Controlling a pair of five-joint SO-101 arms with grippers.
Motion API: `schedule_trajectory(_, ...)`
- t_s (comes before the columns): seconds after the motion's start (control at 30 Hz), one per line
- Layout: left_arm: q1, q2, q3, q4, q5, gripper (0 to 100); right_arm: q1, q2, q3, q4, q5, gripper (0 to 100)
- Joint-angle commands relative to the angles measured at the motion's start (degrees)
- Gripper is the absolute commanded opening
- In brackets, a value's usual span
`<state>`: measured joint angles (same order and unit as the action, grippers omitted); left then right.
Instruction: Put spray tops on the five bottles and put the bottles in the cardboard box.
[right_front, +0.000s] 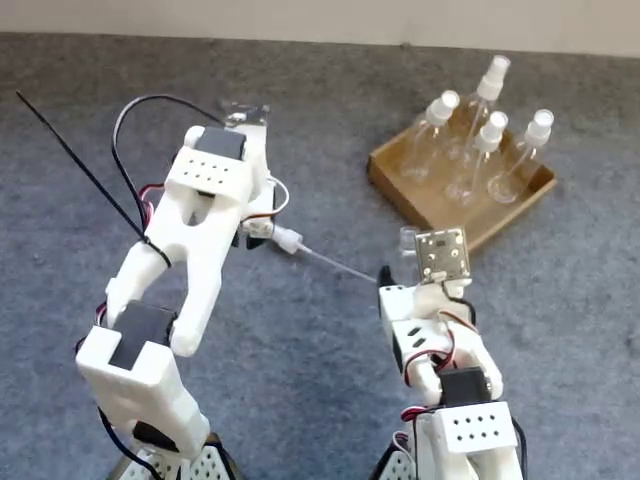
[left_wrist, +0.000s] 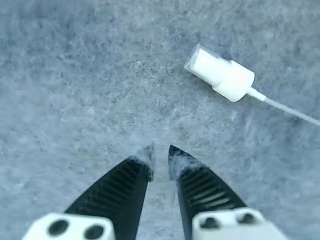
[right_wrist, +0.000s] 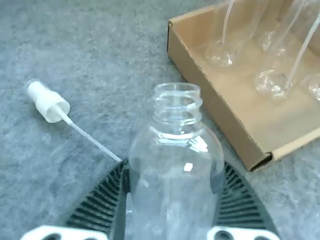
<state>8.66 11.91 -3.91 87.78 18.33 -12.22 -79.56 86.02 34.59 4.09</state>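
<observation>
Just beyond the left gripper (left_wrist: 159, 154) lies the spray top (left_wrist: 220, 74).

No writing, label or number can be read on any bottle (right_wrist: 172, 160), the box (right_front: 420, 207), spray top (right_front: 284, 238) or arms (right_front: 205, 230).

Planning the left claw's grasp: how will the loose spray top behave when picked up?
The spray top looks small and plastic, so probably light. Lying on its round side, it may roll if nudged. Its thin tube likely flexes.
</observation>
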Motion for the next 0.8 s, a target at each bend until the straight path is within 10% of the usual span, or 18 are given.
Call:
schedule_trajectory(0.0,0.4,-0.3,-2.2,0.1,6.5,0,0.5,-0.7,-0.7,-1.6,-0.5,13.5)
schedule_trajectory(0.33,0.4,-0.2,-0.5,-5.9,21.0,4,0.5,-0.7,-0.7,-1.6,-0.2,13.5)
schedule_trajectory(0.6,0.8,-0.2,3.7,-9.5,34.5,37,0.5,-0.7,-0.6,-1.6,-0.1,13.5)
schedule_trajectory(0.77,0.8,-0.2,7.6,-16.3,38.9,29,0.5,-0.7,-0.6,-1.6,-0.1,13.5)
